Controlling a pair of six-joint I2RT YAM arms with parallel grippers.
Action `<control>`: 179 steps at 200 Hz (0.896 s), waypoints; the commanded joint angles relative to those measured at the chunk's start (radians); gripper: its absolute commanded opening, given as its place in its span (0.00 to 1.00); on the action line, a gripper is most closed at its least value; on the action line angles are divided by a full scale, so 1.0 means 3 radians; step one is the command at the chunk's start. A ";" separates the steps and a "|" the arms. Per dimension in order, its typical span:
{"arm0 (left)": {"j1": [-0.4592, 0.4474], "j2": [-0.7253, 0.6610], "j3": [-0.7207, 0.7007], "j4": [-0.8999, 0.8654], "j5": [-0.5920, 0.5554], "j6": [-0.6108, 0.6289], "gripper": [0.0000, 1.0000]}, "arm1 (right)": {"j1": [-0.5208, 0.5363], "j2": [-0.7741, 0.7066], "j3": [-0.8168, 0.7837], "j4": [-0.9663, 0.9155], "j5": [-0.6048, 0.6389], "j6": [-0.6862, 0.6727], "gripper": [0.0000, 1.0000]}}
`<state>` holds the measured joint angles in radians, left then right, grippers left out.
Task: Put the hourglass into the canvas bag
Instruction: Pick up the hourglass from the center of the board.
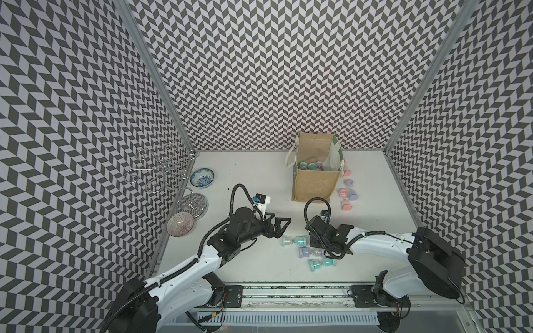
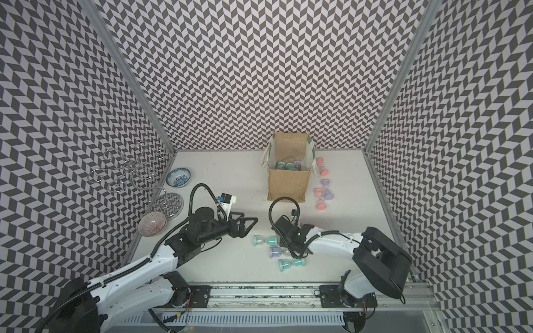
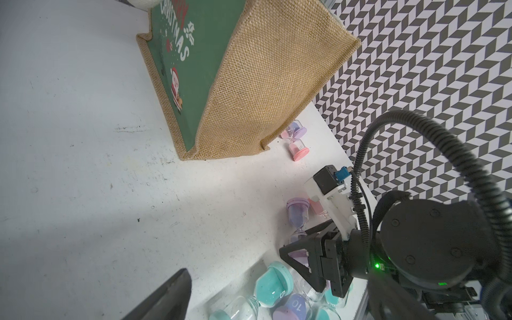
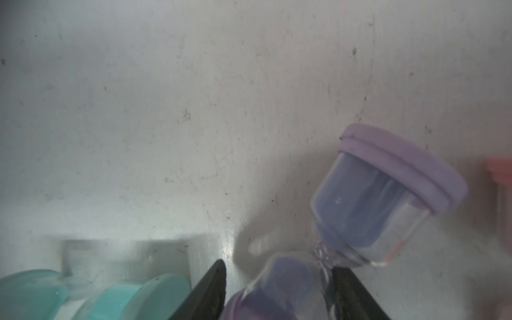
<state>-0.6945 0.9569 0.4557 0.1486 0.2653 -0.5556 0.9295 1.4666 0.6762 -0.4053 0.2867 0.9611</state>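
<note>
The canvas bag (image 1: 314,184) (image 2: 288,184) stands open at the back of the table, with several hourglasses (image 1: 311,165) inside. A purple hourglass (image 1: 306,253) (image 4: 388,191) lies at the front between two teal ones (image 1: 294,240) (image 1: 321,263). My right gripper (image 4: 277,271) is down over another purple hourglass, its fingers (image 4: 210,293) either side of the near bulb and close against it. Contact is too blurred to make out. My left gripper (image 1: 278,226) hovers open and empty just left of that group. Both of its fingers (image 3: 171,293) show in the left wrist view.
Pink and purple hourglasses (image 1: 347,191) lie right of the bag near the right wall. At the left edge are a wire rack (image 1: 164,170), a blue patterned bowl (image 1: 202,178) and a pink striped bowl (image 1: 180,224). Patterned walls enclose the table.
</note>
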 commanded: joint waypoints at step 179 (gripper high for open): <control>-0.0027 -0.0063 0.0200 0.0017 -0.0130 -0.0017 0.99 | -0.0155 -0.0490 0.0069 0.0381 -0.0108 -0.0275 0.38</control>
<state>-0.6945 0.9535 0.4614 0.1478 0.2447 -0.5587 0.8967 1.3678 0.6762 -0.3294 0.2516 0.9047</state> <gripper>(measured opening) 0.992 0.501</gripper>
